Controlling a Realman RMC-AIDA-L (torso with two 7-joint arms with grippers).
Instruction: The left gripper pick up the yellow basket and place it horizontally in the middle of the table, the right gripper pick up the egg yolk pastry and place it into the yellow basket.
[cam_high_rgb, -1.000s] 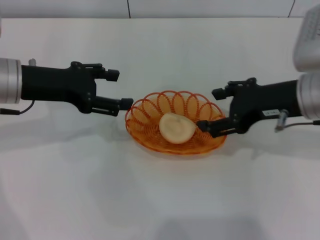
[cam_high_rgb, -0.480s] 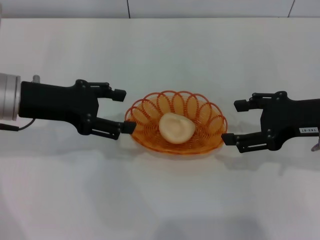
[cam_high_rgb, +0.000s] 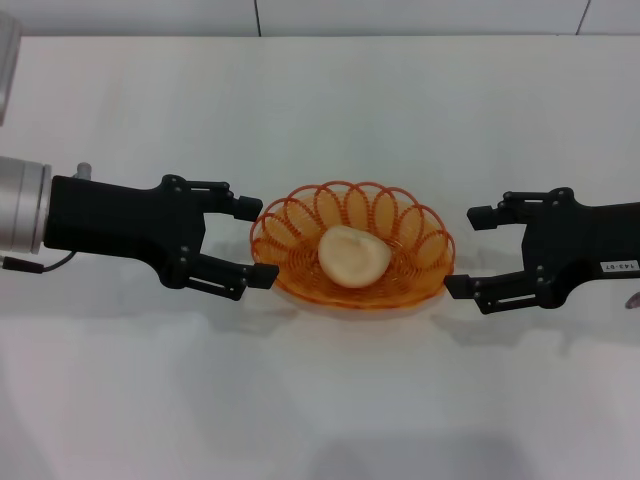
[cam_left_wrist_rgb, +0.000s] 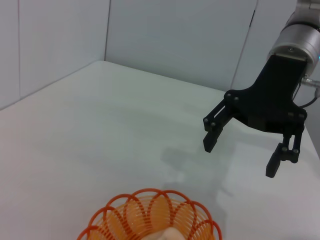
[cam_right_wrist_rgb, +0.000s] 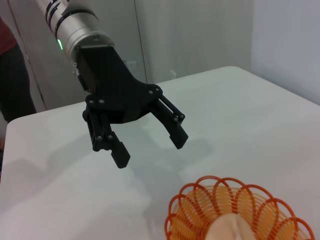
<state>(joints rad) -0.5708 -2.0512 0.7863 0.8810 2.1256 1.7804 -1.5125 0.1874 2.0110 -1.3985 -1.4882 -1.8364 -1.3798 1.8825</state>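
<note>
The yellow basket (cam_high_rgb: 408, 224) lies lengthwise at the middle of the white table (cam_high_rgb: 320, 400), and the egg yolk pastry (cam_high_rgb: 352, 256) rests inside it. My left gripper (cam_high_rgb: 255, 243) is open at the basket's left end, fingertips above the rim and holding nothing. My right gripper (cam_high_rgb: 469, 251) is open and empty just off the basket's right end. The left wrist view shows the right gripper (cam_left_wrist_rgb: 240, 157) beyond the basket (cam_left_wrist_rgb: 150, 217). In the right wrist view, the left gripper (cam_right_wrist_rgb: 150, 149) hangs behind the basket (cam_right_wrist_rgb: 200, 200) and the pastry (cam_right_wrist_rgb: 232, 230).
The table's far edge meets a pale wall (cam_high_rgb: 400, 15). A dark figure (cam_right_wrist_rgb: 15, 80) stands beyond the table's far end in the right wrist view.
My right gripper has drawn back out of the basket to the right, leaving the pastry inside. My left gripper has shifted a little nearer to the basket's left end.
</note>
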